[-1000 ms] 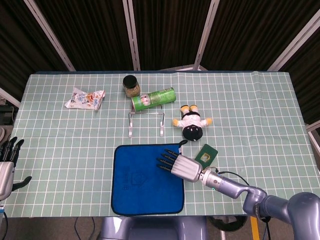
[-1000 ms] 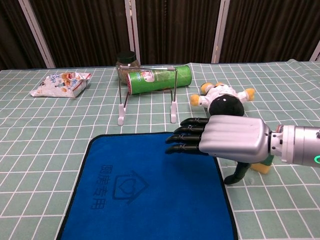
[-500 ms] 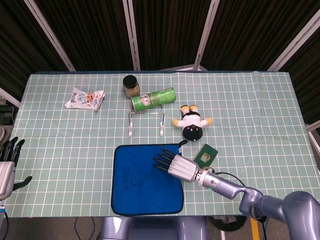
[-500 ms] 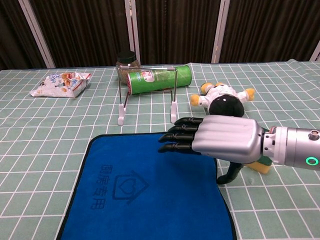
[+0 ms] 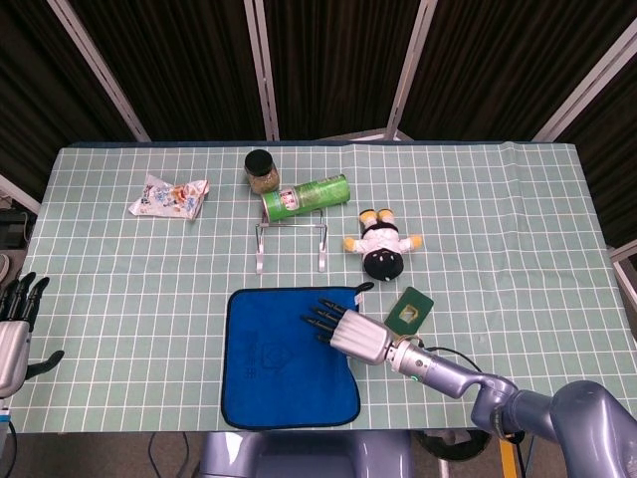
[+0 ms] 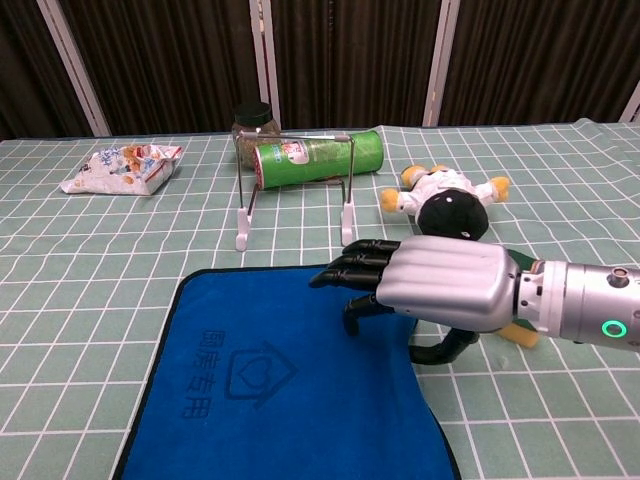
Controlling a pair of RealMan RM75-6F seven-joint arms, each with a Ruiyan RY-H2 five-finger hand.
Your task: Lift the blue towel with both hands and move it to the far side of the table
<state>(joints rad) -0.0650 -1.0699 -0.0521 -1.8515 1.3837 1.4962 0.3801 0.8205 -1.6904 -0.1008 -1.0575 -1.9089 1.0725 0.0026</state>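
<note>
The blue towel (image 5: 284,354) (image 6: 270,385) lies flat near the table's front edge. My right hand (image 5: 343,331) (image 6: 430,290) rests palm down on the towel's right side. Its fingers (image 6: 350,275) curl down onto the cloth. The thumb (image 6: 440,350) hooks in against the right hem, which is drawn inward there. My left hand (image 5: 15,324) hangs beside the table's left edge, far from the towel, fingers apart and holding nothing. The chest view does not show it.
Behind the towel stands a wire rack (image 5: 291,244) with a green can (image 5: 306,196) behind it and a dark jar (image 5: 261,167) beyond. A plush doll (image 5: 381,244) and a green card (image 5: 410,307) lie to the right. A snack bag (image 5: 169,196) lies far left.
My right hand slid slightly left over the towel and its fingers and thumb curled in. The towel's right hem pulled inward. The left hand stayed still.
</note>
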